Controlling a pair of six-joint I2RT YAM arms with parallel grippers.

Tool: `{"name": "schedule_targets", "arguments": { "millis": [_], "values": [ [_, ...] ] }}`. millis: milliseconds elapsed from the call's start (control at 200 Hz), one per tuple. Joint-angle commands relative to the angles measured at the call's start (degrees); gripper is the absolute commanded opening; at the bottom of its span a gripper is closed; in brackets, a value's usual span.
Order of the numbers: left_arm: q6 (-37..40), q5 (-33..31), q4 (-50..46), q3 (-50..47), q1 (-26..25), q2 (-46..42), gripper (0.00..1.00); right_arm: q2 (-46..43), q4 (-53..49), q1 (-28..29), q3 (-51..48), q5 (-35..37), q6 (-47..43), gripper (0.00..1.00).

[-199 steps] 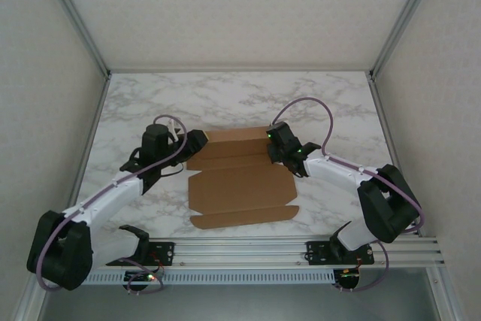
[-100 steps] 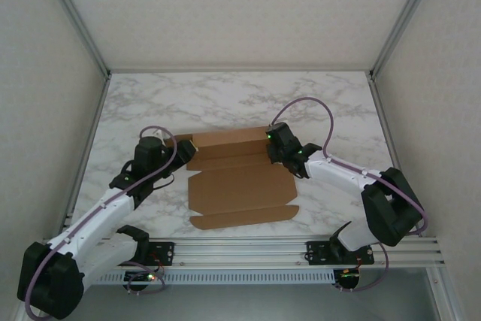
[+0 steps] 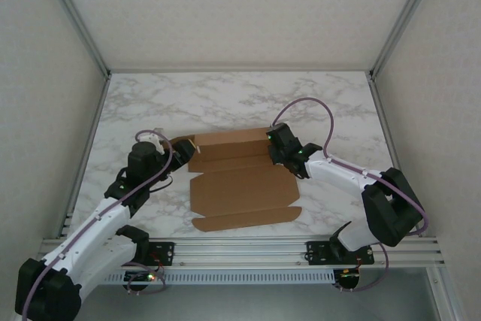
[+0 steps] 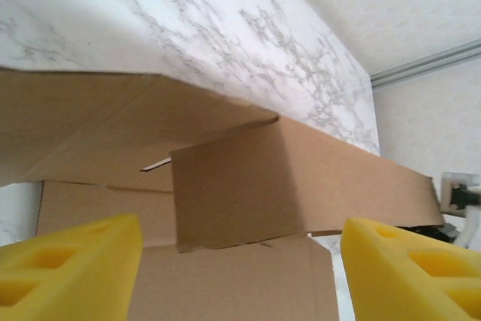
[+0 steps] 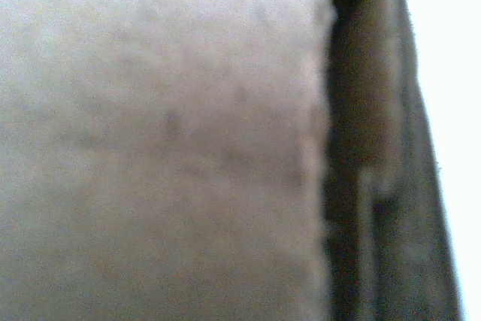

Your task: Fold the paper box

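Brown cardboard, the box (image 3: 240, 186) lies partly folded, its far side standing up, on the marble table (image 3: 225, 99), towards the near edge and between the two arms. Its long near flap (image 3: 246, 218) lies flat, closest to the arm bases.

At the box's far left corner sits the left gripper (image 3: 183, 148), open. In the left wrist view its yellow fingers (image 4: 68, 264) stand wide apart at the bottom corners. A small side flap (image 4: 240, 193) rises off the box between them, touching neither finger as far as can be seen. Behind that flap a longer cardboard panel (image 4: 353, 178) runs across, with marble beyond it.

On the box's right edge, near the far end, the right gripper (image 3: 275, 157) is closed. The right wrist view is a close blur of cardboard (image 5: 150, 148) beside a dark strip. Whether the closed jaws pinch the edge or only press on it cannot be told.
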Motion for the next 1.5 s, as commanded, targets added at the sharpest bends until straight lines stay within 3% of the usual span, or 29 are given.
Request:
{"name": "schedule_targets", "arguments": {
  "millis": [0,120,255,345,976,1352,1497],
  "values": [
    [0.40,-1.79,-3.10,3.40,0.60,-1.15,0.68,-0.94,-3.68,-0.45,0.71,3.19,-1.33,0.00],
    [-2.95,-5.19,-5.42,1.32,0.75,-0.81,0.60,-1.62,-3.75,-0.82,0.25,3.28,-1.27,0.00],
    [-5.38,-4.69,-4.88,-2.96,1.26,1.01,0.45,-2.00,-3.96,-1.16,0.10,3.02,-1.17,0.00],
    [-6.35,-3.59,-3.45,-5.70,1.31,1.71,0.41,-2.27,-3.85,-1.26,-0.01,2.89,-1.13,0.00],
    [-6.42,-0.11,9.71,-10.67,0.98,20.94,0.48,-2.49,-3.46,-1.28,-0.10,0.93,-0.22,0.00],
    [-3.85,-2.67,9.85,-9.33,0.91,25.31,0.51,-2.71,-3.50,-1.28,-0.27,0.24,0.03,0.00],
    [-2.85,1.79,16.44,-9.63,0.55,24.06,0.51,-2.83,-3.36,-1.21,-0.45,-0.62,0.17,0.00]
  ]
}}
